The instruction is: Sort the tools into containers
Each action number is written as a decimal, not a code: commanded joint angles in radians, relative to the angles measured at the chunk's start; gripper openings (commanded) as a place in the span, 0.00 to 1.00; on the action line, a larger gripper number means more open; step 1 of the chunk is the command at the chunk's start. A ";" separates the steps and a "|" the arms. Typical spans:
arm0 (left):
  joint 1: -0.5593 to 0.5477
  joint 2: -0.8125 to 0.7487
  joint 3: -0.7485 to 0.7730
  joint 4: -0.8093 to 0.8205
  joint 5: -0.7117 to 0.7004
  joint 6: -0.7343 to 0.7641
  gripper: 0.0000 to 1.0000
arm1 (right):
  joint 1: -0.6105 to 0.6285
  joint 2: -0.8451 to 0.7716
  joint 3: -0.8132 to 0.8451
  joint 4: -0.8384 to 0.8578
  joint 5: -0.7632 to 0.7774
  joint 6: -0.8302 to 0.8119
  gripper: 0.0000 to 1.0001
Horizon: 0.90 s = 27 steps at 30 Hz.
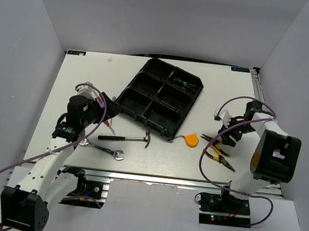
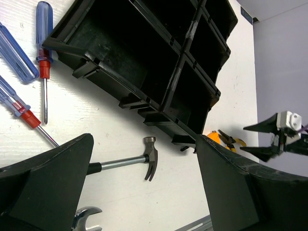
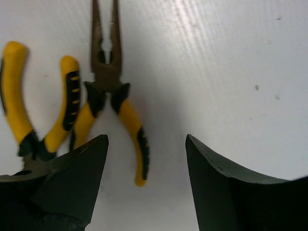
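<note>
The black tray lies slanted at mid-table, its compartments seen from close in the left wrist view. A black-green screwdriver lies in a far compartment. In front of the tray lie the hammer, the wrench, the orange tape measure and two yellow-handled pliers. My left gripper hangs open above the hammer's shaft, beside blue-and-red screwdrivers. My right gripper is open low over the needle-nose pliers, one handle lying between its fingers.
The second pliers lie just in front of the needle-nose pair. The table's metal front rail runs close in front of the wrench. White walls enclose the table on three sides.
</note>
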State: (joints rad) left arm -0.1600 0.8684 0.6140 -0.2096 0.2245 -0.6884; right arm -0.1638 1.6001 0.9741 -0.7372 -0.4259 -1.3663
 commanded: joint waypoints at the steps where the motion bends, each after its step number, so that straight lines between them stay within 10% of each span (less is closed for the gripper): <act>1: 0.005 -0.037 -0.005 -0.020 -0.007 -0.010 0.98 | -0.008 0.050 0.075 0.033 0.012 -0.037 0.71; 16: 0.005 -0.032 0.016 -0.042 -0.013 -0.011 0.98 | -0.006 0.132 0.054 -0.019 -0.007 -0.154 0.57; 27: 0.004 -0.029 0.026 -0.053 -0.014 -0.016 0.98 | -0.017 0.258 0.141 -0.021 0.006 -0.111 0.17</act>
State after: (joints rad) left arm -0.1600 0.8581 0.6144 -0.2554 0.2184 -0.7002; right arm -0.1734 1.8050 1.1160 -0.7696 -0.4400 -1.4693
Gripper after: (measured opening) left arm 0.982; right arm 0.223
